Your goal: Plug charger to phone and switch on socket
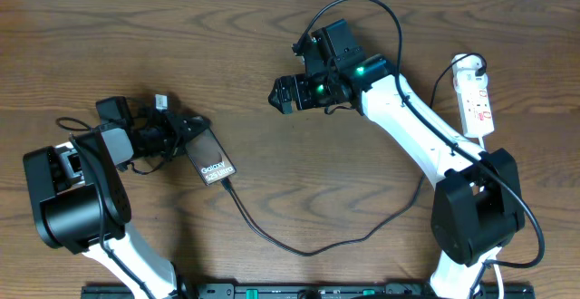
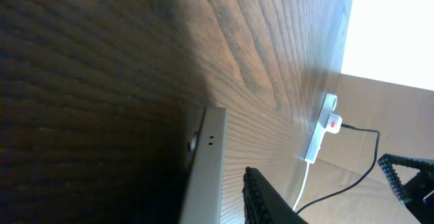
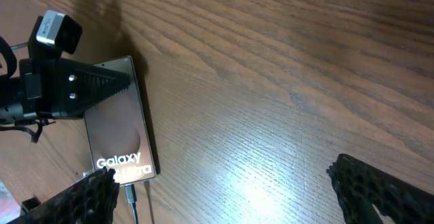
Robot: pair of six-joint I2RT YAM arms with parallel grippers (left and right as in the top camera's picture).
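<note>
Phone [image 1: 211, 159] is tilted, charger [image 3: 129, 194] meeting its lettered end. Left gripper [image 1: 188, 131] sits at the opposite end, grip unclear. Right gripper [image 1: 281, 93] hangs nearby, spread wide.

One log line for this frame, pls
charger: tip at phone bottom edge, looks seated | left gripper: at phone top edge, grip unclear | right gripper: open, empty, over table | socket: untouched

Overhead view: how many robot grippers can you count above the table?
2. The left gripper is at the upper end of the phone; the right gripper hangs open mid-table. None appear hidden.
</note>
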